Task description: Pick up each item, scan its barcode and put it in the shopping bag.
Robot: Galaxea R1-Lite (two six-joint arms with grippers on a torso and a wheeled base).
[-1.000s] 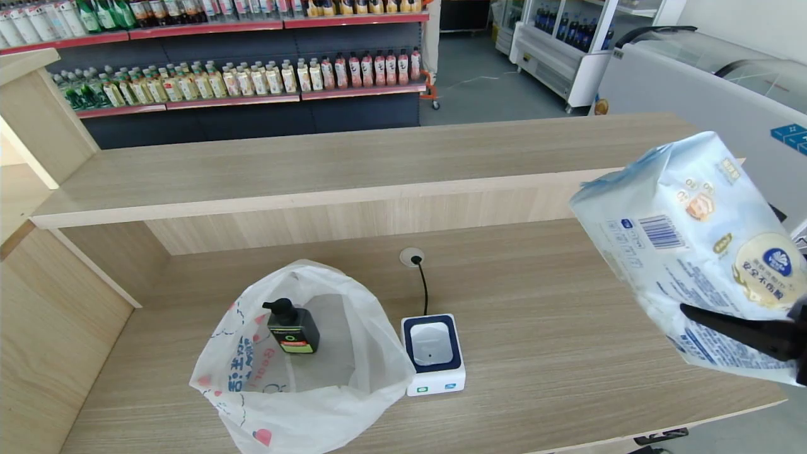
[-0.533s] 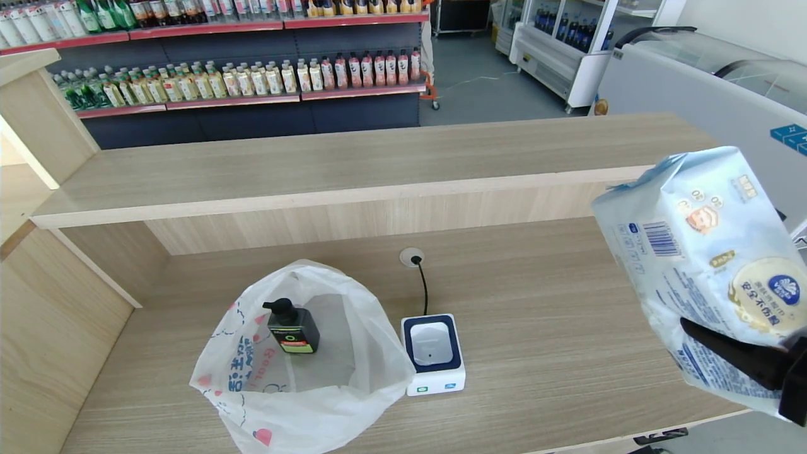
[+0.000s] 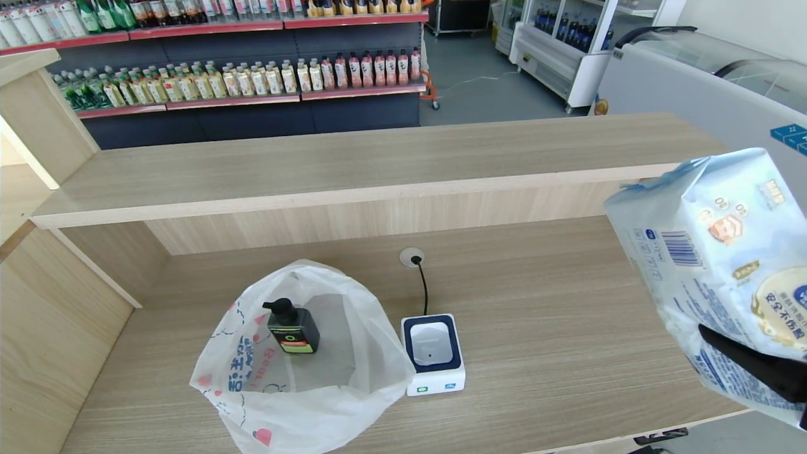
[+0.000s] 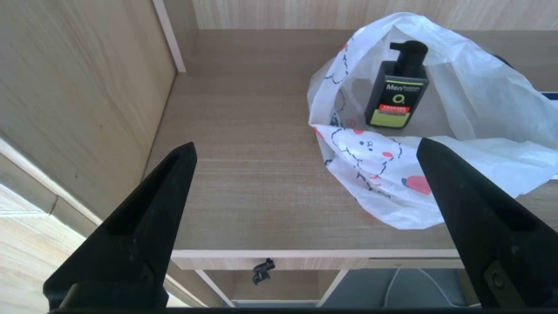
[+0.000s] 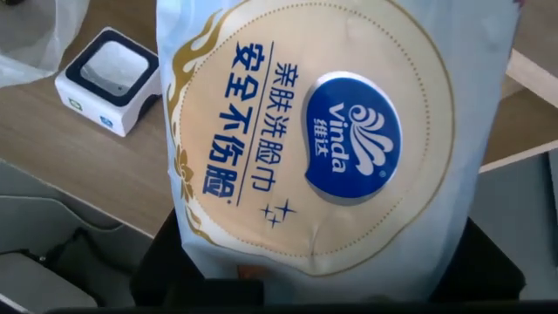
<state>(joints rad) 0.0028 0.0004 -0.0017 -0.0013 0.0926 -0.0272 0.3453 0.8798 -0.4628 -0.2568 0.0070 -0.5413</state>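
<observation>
Pale blue and white, the soft plastic pack of tissues [image 3: 712, 265] is held in the air over the counter's right edge. The right gripper [image 3: 747, 362] is closed on its lower end, black fingers pressed into the wrap. The pack's long axis runs up from the gripper, leaning a little toward the counter's back edge. Its printed barcode [image 3: 679, 247] sits on the narrow side facing left. The white box scanner with a dark blue-framed window [image 3: 434, 354] lies well apart to the left, near the middle of the counter's front edge, window facing up. I judge the barcode side must travel left and tip downward to meet it. Just beside the scanner, the white translucent shopping bag [image 3: 372, 372] holds a black pump bottle [image 3: 291, 328]. The left gripper [image 4: 301, 231] hangs empty, jaws wide, by the front left corner.
</observation>
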